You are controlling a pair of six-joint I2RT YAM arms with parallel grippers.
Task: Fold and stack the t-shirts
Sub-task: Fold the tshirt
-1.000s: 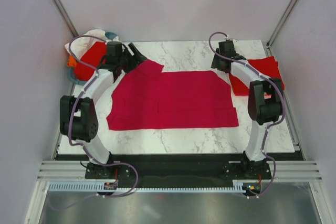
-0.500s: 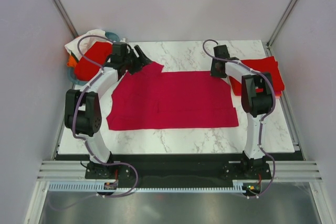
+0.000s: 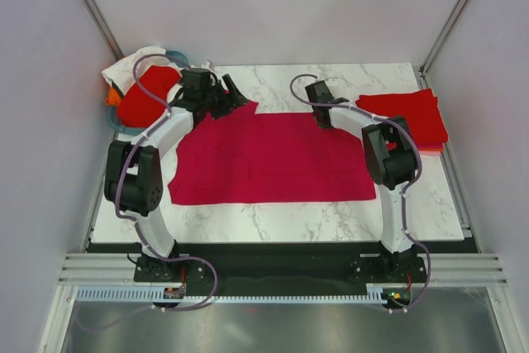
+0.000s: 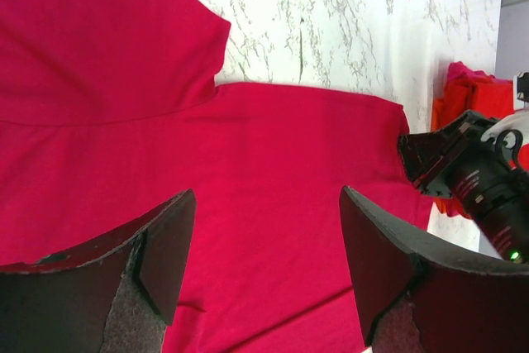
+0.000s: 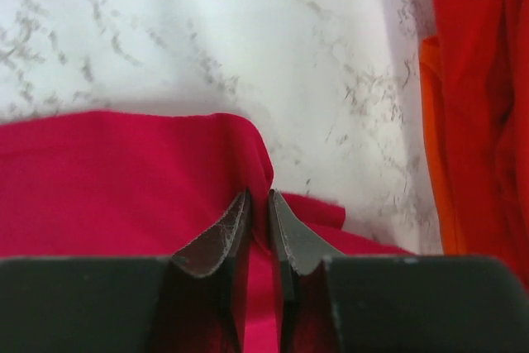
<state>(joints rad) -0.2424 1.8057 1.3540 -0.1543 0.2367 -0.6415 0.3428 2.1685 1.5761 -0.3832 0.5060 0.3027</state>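
1 crimson t-shirt (image 3: 273, 159) flat on surface (image 3: 281, 80). Right hand (image 5: 258, 200) pinches its 12 o'clock edge; left hand (image 4: 264, 204) released above it. 1 red stack (image 3: 405, 113) at 2 o'clock, 1 red bundle (image 3: 145, 95) at 10.

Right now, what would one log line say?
left tool: open over shirt | right tool: shut on shirt edge | red pile: far right

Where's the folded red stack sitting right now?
In the top view, the folded red t-shirts lie at the far right edge of the table, right of the right arm and past the right side of the spread crimson t-shirt.
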